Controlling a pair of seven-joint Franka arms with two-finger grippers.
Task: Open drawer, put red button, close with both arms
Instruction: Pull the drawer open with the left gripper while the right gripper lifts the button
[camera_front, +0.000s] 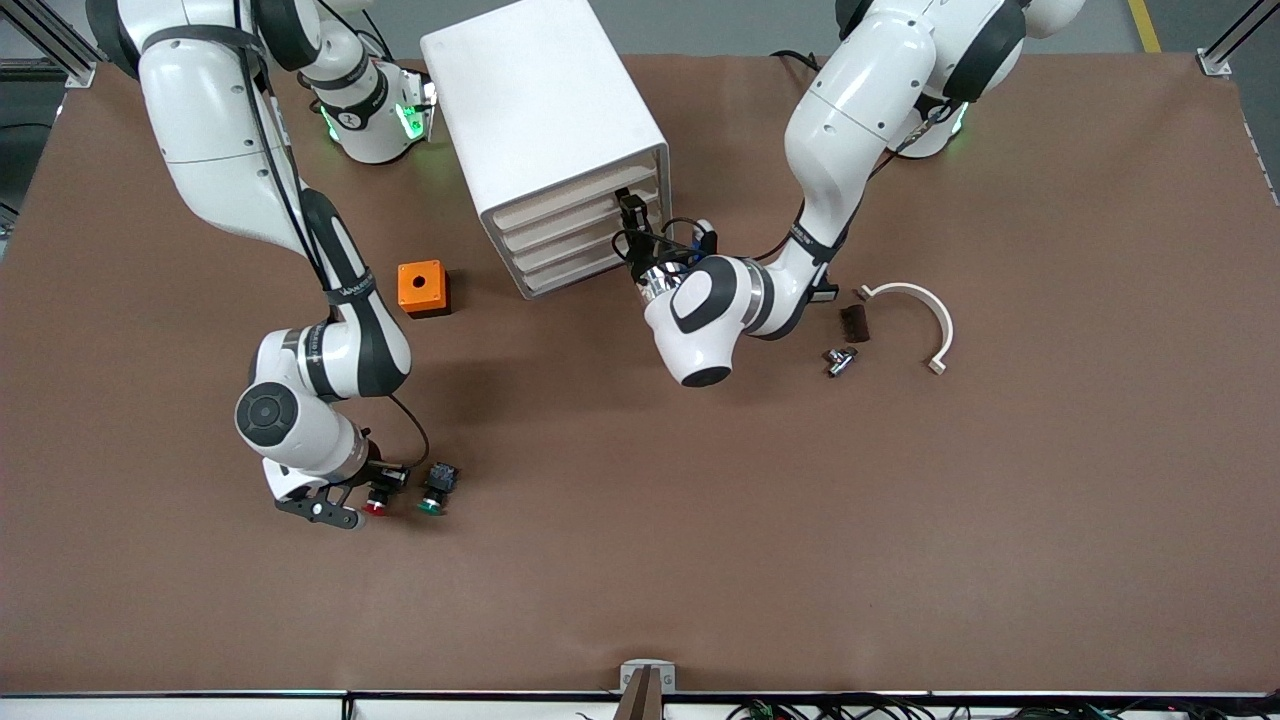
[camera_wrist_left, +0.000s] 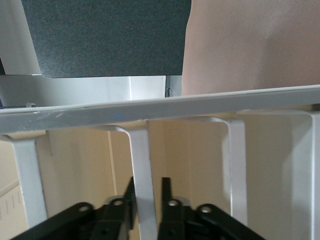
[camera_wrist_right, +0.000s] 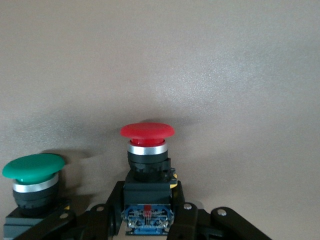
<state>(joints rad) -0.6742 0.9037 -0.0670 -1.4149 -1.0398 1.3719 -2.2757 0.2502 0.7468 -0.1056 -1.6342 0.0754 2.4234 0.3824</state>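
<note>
2 buttons, 4 drawers

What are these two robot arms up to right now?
The right gripper has shut on the red button down on the table, with a green button beside it. The left gripper is at the front of the white cabinet, closing on the edge of one drawer. All the drawers look closed.

- Front view: high above the brown table, facing both white arms.
- Left wrist view: close up; a white drawer lip between its jaws.
- Right wrist view: close, low; red-capped push-button between its jaws, also seen from the front.
</note>
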